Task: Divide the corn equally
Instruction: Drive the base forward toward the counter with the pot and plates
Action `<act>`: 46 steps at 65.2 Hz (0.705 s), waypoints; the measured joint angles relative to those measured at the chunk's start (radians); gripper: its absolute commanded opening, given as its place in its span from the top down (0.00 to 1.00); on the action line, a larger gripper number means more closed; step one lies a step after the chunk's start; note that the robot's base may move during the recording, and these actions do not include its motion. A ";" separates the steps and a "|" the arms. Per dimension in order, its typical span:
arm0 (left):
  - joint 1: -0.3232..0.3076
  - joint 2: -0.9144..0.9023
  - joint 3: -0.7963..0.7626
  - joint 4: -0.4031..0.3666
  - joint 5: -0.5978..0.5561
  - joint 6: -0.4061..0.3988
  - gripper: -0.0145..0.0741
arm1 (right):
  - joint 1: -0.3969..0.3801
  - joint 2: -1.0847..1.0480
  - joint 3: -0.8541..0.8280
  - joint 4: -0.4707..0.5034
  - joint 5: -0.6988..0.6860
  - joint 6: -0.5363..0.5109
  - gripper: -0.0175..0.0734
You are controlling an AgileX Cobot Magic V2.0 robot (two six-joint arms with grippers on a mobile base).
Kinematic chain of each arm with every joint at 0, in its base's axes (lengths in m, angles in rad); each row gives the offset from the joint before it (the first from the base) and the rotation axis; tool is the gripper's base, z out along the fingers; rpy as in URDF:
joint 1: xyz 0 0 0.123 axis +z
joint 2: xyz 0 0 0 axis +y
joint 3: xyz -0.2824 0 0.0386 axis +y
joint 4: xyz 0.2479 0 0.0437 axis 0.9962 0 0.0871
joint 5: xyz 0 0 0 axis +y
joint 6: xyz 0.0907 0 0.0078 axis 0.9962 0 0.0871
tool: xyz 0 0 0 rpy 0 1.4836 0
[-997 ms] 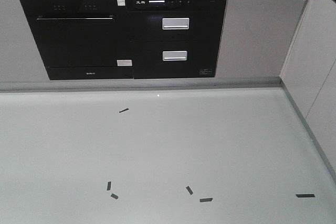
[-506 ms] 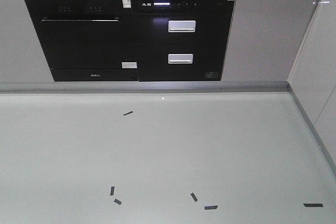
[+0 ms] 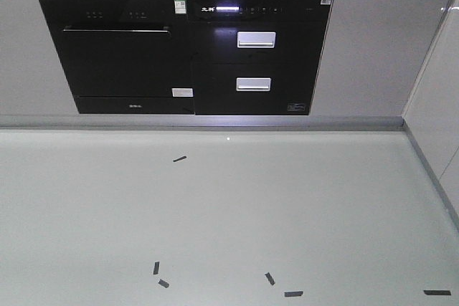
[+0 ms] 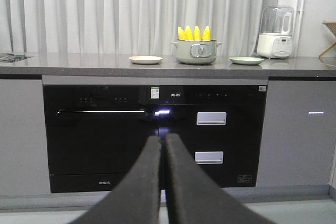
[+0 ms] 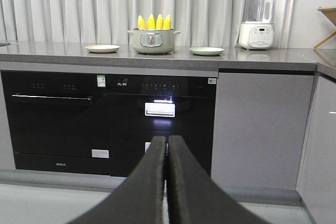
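four yellow corn cobs (image 4: pixel 193 33) standing pointy-end up in the grey-green pot (image 4: pixel 196 52) on the table (image 4: pixel 79 62), between a cream plate (image 4: pixel 145 60) and green plate (image 4: pixel 246 61); left tool (image 4: pixel 163 141) and right tool (image 5: pixel 166 140) both pressed together

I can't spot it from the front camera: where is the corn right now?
In both wrist views the corn stands tips-up in the pot on the counter, between a beige plate and a green plate.

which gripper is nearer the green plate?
Right, likely. Both hang well back from the counter; the green plate sits slightly right of the right gripper, much farther right of the left gripper.
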 measured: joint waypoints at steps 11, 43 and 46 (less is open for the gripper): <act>0.000 0.000 0.000 0.000 0.000 0.000 0.84 | 0.000 0.000 0.000 0.000 0.000 0.000 0.81; 0.000 0.000 0.000 0.000 0.000 0.000 0.84 | 0.000 0.000 0.000 0.000 0.000 0.000 0.81; 0.000 0.000 0.000 0.000 0.000 0.000 0.84 | 0.000 0.000 0.000 0.000 0.000 0.000 0.81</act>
